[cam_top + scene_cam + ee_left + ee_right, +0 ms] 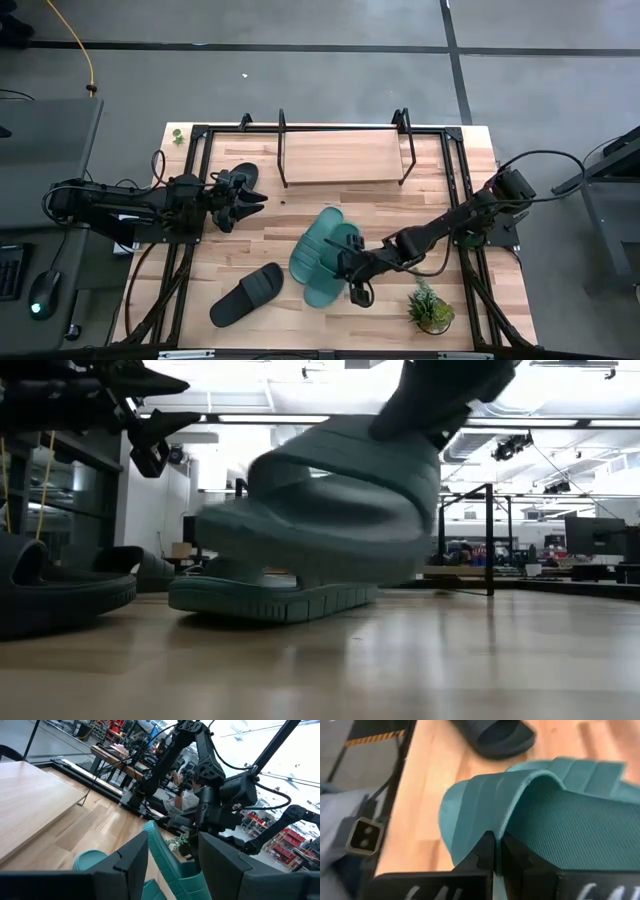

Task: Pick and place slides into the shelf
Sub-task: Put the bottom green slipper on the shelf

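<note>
My right gripper (354, 272) is shut on a teal slide (312, 265) and holds it raised and tilted over the second teal slide (270, 600), which lies sole down on the table. One black slide (248, 294) lies near the front left. The other black slide (240, 178) lies by my left gripper (252, 203), which is open and empty and hovers above the table's left side. The shelf (340, 158) stands at the far edge with its board bare. My right gripper pinches the edge of the teal slide's wide strap (485, 827) between its two fingers, one on the strap's outside and one on the footbed side. The fingers slant down from the table's right. The slide (320, 510) is tilted and off the tabletop; whether it touches the other teal slide, I cannot tell.
A small potted plant (431, 308) stands near the front right, close to my right arm. Black frame tubes (196, 180) run along the table's left and right sides. The shelf's upright posts (404, 125) stand at its ends.
</note>
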